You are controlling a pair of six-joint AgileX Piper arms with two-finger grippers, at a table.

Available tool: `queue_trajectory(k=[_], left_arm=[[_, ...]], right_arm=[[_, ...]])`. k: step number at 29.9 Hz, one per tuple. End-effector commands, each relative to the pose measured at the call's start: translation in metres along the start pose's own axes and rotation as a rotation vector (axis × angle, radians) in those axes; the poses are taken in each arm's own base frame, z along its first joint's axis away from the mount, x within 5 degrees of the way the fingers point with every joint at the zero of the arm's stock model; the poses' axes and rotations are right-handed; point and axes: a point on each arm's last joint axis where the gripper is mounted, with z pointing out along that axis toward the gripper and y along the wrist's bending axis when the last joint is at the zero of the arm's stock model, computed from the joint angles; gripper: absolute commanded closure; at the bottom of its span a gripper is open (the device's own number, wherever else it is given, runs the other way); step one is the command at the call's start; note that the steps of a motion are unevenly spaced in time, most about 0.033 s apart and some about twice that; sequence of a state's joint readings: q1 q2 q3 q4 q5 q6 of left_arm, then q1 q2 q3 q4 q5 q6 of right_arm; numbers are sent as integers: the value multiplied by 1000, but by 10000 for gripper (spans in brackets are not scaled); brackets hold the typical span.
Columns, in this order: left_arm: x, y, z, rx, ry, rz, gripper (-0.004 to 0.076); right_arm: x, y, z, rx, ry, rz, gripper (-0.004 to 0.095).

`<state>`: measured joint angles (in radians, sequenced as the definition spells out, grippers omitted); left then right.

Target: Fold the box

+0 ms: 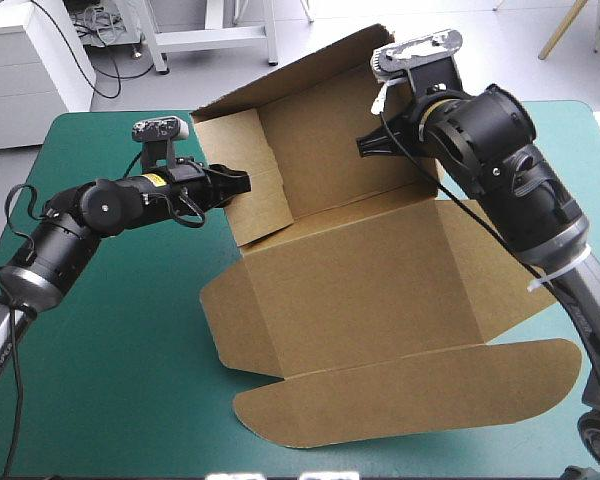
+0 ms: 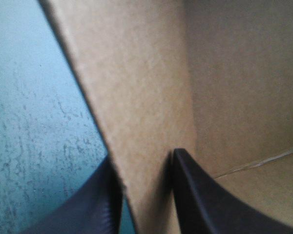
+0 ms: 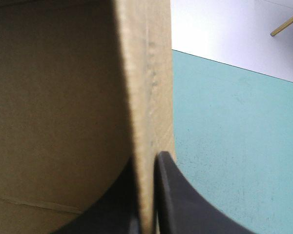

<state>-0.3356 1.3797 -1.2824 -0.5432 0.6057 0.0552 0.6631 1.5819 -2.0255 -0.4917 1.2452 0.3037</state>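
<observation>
The left arm [image 1: 90, 215] comes in from the lower left of the frame, elbow bent, its forearm reaching almost level toward the centre. The left gripper [image 1: 242, 184] points to the right, and its fingers [image 2: 200, 195] are all but closed, one on each side of a raised wall of the box [image 1: 350, 290]. The right arm [image 1: 510, 190], bulkier in view, climbs steeply from the lower right corner to upper centre. The right gripper [image 1: 365, 146] points left, its fingers [image 3: 180, 200] pinched on another upright wall.
</observation>
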Motion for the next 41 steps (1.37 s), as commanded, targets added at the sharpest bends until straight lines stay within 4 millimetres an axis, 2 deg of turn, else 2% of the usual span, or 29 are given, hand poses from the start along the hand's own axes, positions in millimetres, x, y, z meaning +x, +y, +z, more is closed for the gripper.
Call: queue_trajectory(k=[1,2,7,15,17,24,28,34,41], left_arm=[[-13,-20,-15,93,-102,-27,678],[-13,-20,-15,92,-102,-21,730],[-13,-23,-18,88,-82,70,734],[-21,-53,-39,-22,-15,278,734],[-20,-57,-43,-61,11,308,734],[-13,-56,-39,-87,83,299,734],[-8,-50,-35,-146,151,272,734],[5,-37,-28,-281,300,225,734],[23,-52,2,-291,370,259,734]], right_arm=[[-6,4,-29,-145,-75,69,908],[-6,4,-29,-145,-75,69,908],[-6,6,-29,-164,-69,76,908],[-2,8,-35,-221,-53,87,908],[6,5,-41,-238,-38,86,908],[62,-15,-46,-121,69,116,908],[86,-12,-42,-149,145,110,908],[103,-8,-28,-139,220,117,908],[111,-27,-8,-114,290,185,922]])
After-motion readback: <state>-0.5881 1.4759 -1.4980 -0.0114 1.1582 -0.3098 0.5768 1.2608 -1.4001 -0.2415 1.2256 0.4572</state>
